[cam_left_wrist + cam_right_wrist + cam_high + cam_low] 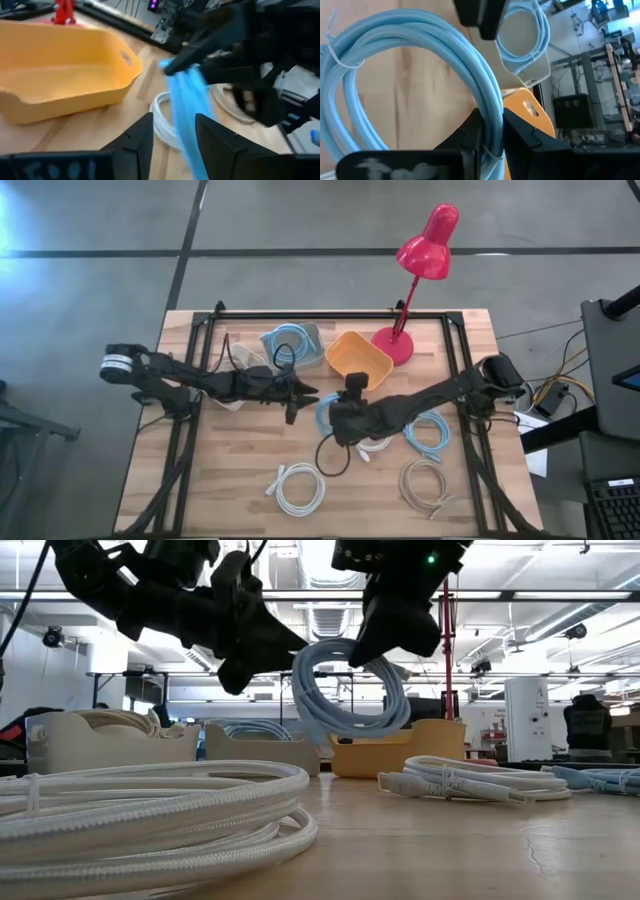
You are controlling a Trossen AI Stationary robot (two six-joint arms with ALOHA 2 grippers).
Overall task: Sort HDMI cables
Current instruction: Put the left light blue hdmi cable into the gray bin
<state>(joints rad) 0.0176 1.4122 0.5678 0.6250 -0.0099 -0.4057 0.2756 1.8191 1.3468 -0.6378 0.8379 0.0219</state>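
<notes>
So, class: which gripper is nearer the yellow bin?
The right gripper, I judge, though not by much. It holds a light blue coil lifted just in front of the yellow bin. The left gripper is open, off to the bin's left side.

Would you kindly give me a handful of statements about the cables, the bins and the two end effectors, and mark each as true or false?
1. The right end effector grips a light blue cable coil. True.
2. The held coil rests on the table. False: the low view shows it hanging clear of the wood.
3. The yellow bin is full of cables. False: the left wrist view shows none inside it.
4. The grey bin holds a light blue coil. True.
5. The left end effector is shut on a white coil. False: it is open, with the blue coil just ahead.
6. A white coil lies near the table's front edge. True.
</notes>
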